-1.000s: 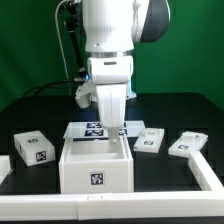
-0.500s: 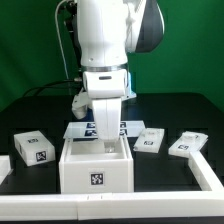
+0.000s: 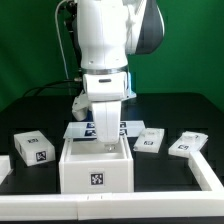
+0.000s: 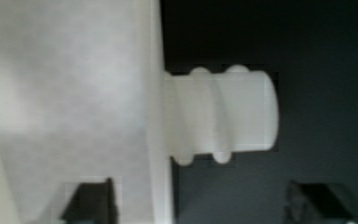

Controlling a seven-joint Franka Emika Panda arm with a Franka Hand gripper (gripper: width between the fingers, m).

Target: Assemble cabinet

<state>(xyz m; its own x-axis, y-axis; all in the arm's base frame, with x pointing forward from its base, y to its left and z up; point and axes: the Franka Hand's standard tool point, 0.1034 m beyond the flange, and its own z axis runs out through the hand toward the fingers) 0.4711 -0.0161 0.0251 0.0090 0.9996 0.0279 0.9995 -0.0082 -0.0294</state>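
Observation:
The cabinet box [image 3: 96, 170], white with a marker tag on its front, stands open-topped at the front middle. My gripper [image 3: 106, 142] hangs straight down at the box's back wall, its tips below the rim. In the wrist view the gripper [image 4: 208, 203] is open, its two dark fingertips [image 4: 91, 200] far apart. One is over the white wall [image 4: 69, 110], the other over the dark table. A white ribbed peg [image 4: 226, 112] sticks out from the wall's side. Nothing is held.
Tagged white blocks lie left [image 3: 33, 147], right [image 3: 149, 139] and far right [image 3: 189, 144] of the box. The marker board [image 3: 84, 128] lies behind the box. A white rail [image 3: 110, 208] borders the front and the right side.
The arm came down and shifted slightly to the exterior view's left a second ago. It has held still over the last half second.

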